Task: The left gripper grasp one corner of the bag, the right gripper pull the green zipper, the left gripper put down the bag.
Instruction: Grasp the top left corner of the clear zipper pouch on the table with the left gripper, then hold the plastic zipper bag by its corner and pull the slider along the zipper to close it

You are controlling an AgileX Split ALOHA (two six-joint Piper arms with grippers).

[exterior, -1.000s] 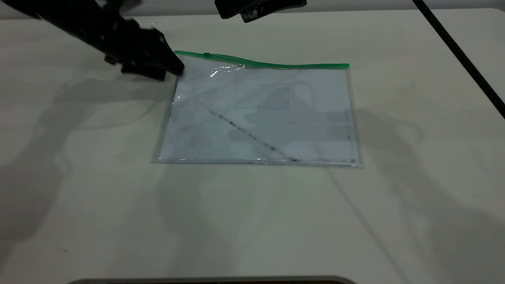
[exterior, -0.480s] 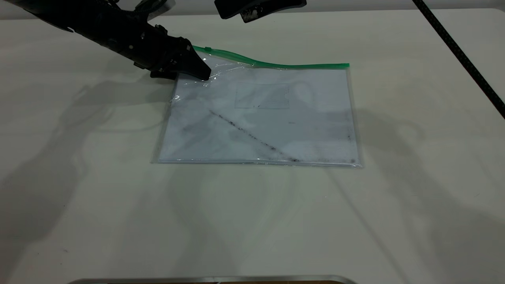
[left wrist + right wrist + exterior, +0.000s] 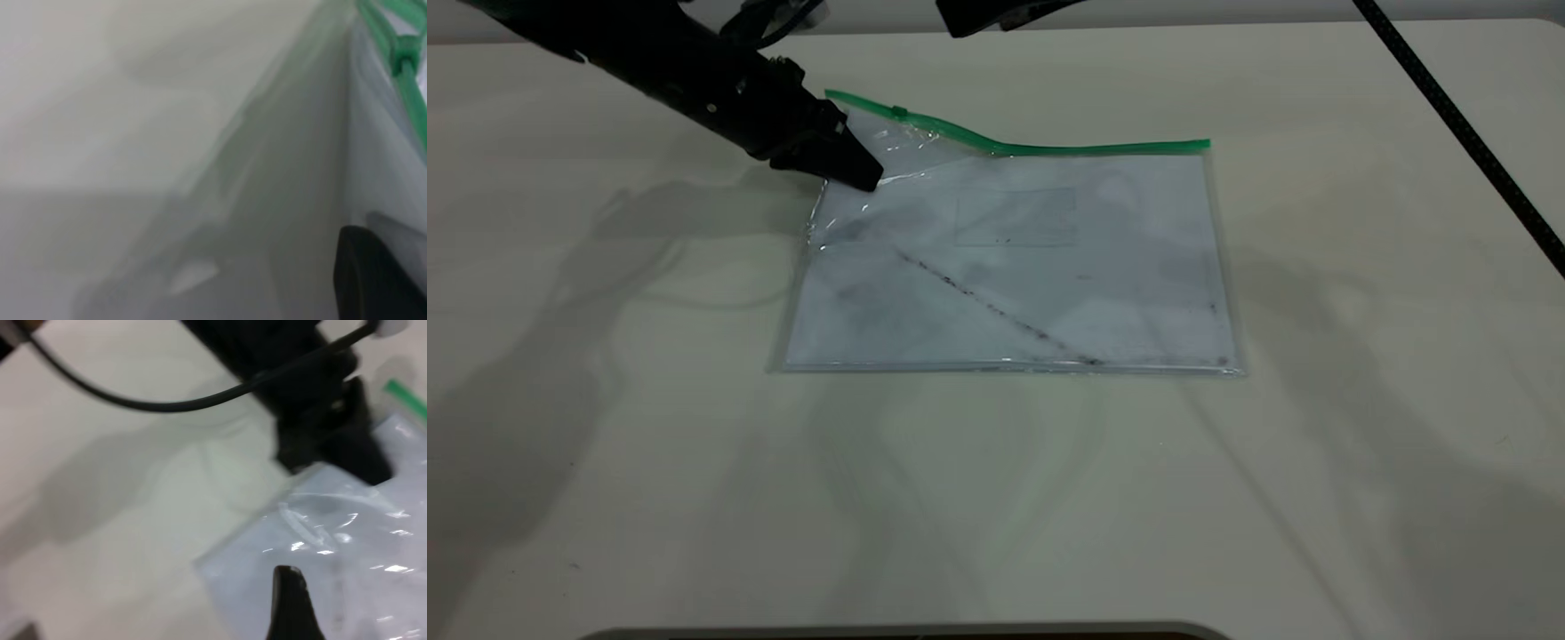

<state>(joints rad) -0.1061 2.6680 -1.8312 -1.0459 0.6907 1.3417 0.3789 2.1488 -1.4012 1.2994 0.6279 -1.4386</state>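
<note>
The bag (image 3: 1014,267), a flat clear pouch with a white sheet and a dark diagonal smudge, lies mid-table. My left gripper (image 3: 861,176) is shut on its far-left corner, which is raised off the table. The green zipper (image 3: 1049,148) runs along the far edge and curves upward toward that corner, with its slider tab (image 3: 899,112) near the lifted end. In the left wrist view the zipper (image 3: 400,60) passes close by one dark finger (image 3: 373,280). My right gripper (image 3: 996,11) hangs above the far edge; its wrist view shows one finger (image 3: 290,607) over the bag (image 3: 347,553) and the left gripper (image 3: 333,433).
A black braided cable (image 3: 1458,116) crosses the far right of the pale table (image 3: 996,498). A grey rim (image 3: 907,629) lines the near edge. Arm shadows fall on both sides of the bag.
My left gripper moved in onto the bag's far-left corner and took hold of it. The right gripper shifted slightly up and to the right.
</note>
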